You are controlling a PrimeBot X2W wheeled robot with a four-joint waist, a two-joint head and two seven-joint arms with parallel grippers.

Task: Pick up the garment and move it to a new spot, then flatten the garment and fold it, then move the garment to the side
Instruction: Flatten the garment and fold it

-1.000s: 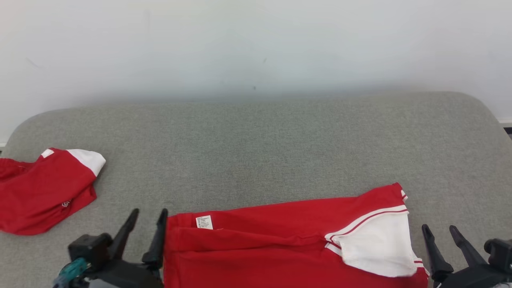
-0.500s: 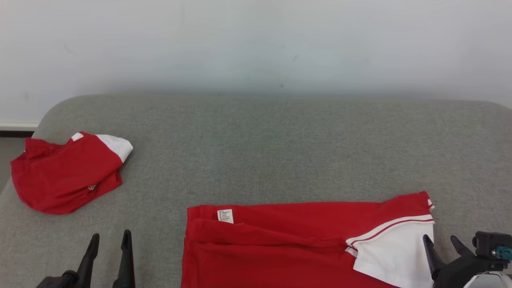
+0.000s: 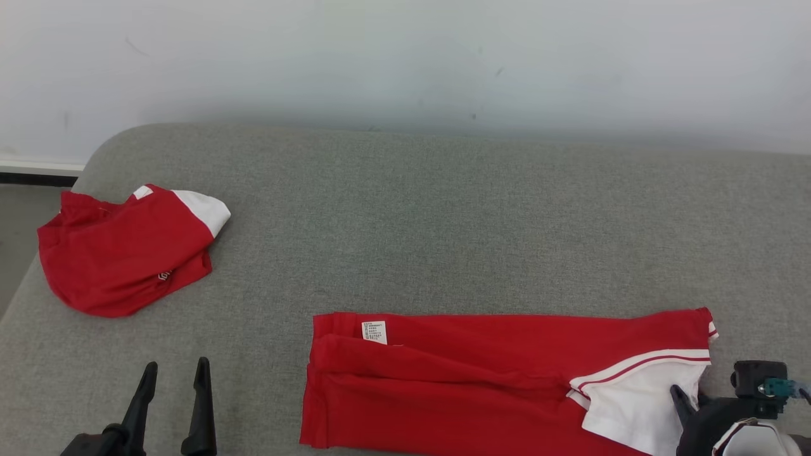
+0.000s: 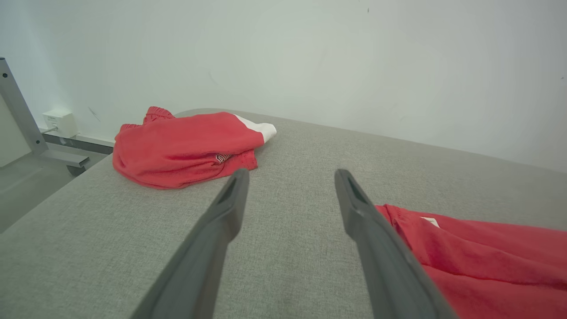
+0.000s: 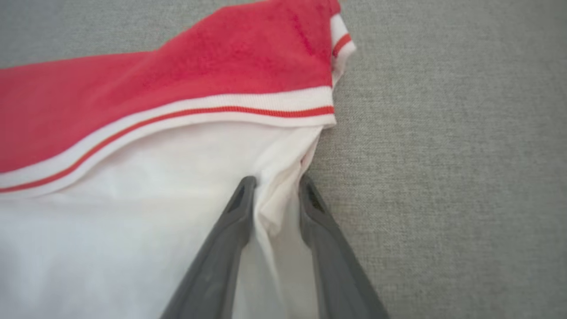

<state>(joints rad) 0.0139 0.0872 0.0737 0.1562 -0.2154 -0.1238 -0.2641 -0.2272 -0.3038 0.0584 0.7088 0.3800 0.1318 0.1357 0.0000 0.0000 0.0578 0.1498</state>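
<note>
The garment (image 3: 443, 373) is red with a white, red-striped end and lies flat and long on the grey padded surface (image 3: 443, 221), near its front edge. My right gripper (image 3: 690, 400) sits at the garment's white right end. In the right wrist view the right gripper (image 5: 277, 184) has its fingers drawn close, with a bunched fold of the white cloth (image 5: 133, 221) pinched between them. My left gripper (image 3: 175, 375) stands open to the left of the garment, holding nothing. In the left wrist view the left gripper (image 4: 290, 177) hovers over bare grey cloth, with the garment's red edge (image 4: 478, 257) at its right.
A second red and white garment (image 3: 120, 253) lies crumpled at the surface's far left, near the rounded corner; it also lies ahead of my left fingers (image 4: 186, 150). A white wall rises behind. Floor and a metal frame leg (image 4: 22, 119) lie past the left edge.
The head view has panned, shifting the whole picture. My right fingers have come onto the garment's white end and narrowed on it. My left gripper has drawn away from the garment's left edge.
</note>
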